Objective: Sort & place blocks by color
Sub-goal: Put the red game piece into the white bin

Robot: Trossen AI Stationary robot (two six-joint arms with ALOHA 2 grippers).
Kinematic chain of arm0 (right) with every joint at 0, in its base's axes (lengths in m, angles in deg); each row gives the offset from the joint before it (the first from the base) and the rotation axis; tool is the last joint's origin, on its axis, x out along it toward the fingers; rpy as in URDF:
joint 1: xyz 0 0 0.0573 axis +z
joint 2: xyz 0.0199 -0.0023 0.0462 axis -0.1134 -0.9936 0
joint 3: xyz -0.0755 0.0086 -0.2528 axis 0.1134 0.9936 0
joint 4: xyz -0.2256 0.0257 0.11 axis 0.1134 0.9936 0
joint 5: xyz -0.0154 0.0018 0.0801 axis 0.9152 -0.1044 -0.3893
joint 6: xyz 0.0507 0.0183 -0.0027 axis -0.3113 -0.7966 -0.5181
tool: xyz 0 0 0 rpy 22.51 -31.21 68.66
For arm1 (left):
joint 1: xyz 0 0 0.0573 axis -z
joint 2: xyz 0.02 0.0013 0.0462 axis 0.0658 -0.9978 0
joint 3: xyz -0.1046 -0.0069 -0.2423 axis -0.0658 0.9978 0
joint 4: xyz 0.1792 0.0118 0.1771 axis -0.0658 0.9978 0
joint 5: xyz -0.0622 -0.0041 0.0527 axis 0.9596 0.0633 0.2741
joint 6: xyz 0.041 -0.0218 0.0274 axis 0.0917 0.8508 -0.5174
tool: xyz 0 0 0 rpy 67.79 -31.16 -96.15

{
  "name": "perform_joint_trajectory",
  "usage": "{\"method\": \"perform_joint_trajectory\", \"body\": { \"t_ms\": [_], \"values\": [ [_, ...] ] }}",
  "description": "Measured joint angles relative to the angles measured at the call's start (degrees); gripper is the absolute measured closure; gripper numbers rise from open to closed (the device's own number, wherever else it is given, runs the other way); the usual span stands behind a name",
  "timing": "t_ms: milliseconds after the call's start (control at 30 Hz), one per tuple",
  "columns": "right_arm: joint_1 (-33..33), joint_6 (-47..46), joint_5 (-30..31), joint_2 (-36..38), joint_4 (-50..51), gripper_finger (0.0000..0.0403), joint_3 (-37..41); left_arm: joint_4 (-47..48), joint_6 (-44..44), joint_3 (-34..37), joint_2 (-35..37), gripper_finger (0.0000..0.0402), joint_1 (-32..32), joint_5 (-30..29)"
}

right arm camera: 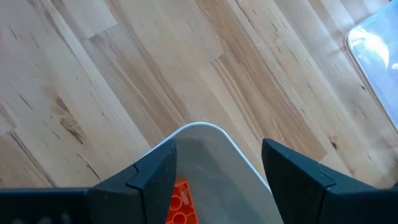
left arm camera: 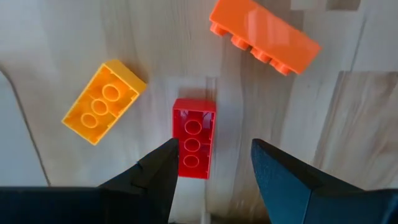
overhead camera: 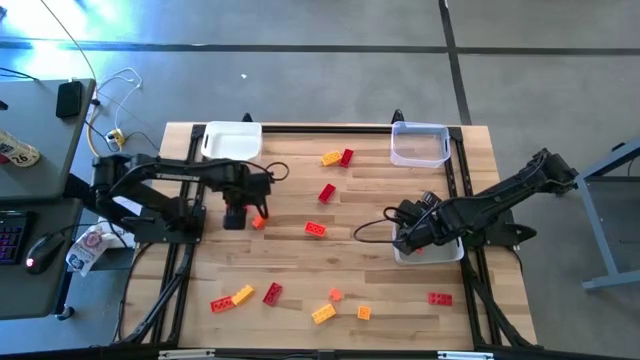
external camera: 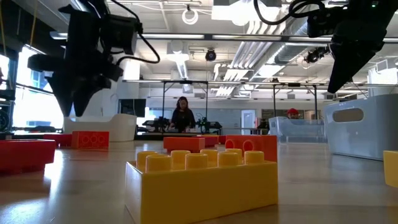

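Seen from above, we find the wooden surface (overhead camera: 300, 260) strewn with small studded blocks. A yellow block (overhead camera: 330, 158) and a red block (overhead camera: 346, 157) lie together near the far edge, between a white tray (overhead camera: 231, 140) and a clear tray (overhead camera: 420, 143). Two more red blocks sit near the middle, one (overhead camera: 327, 193) farther back and one (overhead camera: 315, 229) nearer. Along the near edge lie a red block (overhead camera: 222, 304) touching a yellow one (overhead camera: 242, 295), another red block (overhead camera: 272, 292), a small orange piece (overhead camera: 335, 294), two yellow blocks (overhead camera: 323, 314) (overhead camera: 364, 313) and, well apart, a red block (overhead camera: 439, 298).

The left hand (overhead camera: 235, 218) hangs above the surface just beside an orange block (overhead camera: 258, 222). In its wrist view its fingers (left arm camera: 158, 171) stand apart with nothing between them; below lie a red block (left arm camera: 193, 138), a yellow block (left arm camera: 103, 101) and an orange block (left arm camera: 264, 36), the last tipped on its side.

The right hand (overhead camera: 412, 236) hovers over a second white tray (overhead camera: 432, 255) at the right side of the surface. Its fingers (right arm camera: 155, 174) are likewise spread and empty, straddling the tray's rounded corner (right arm camera: 205, 134). An orange block (right arm camera: 178, 202) lies inside this tray; we see something red there from above, but cannot tell what it is
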Motion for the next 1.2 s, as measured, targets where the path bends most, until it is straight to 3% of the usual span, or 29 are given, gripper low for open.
{"method": "perform_joint_trajectory", "body": {
  "t_ms": [500,1200],
  "values": [
    [0.0,0.0,0.0,-0.02,-0.46,0.0183,0.0,-0.29,2.13,0.0,-9.63,0.0213,0.0,-4.83],
    [0.0,0.0,-0.02,-0.02,-0.87,0.0183,0.0,-3.01,4.55,0.02,-16.1,0.0213,-4.02,-7.3]
  ]
}}
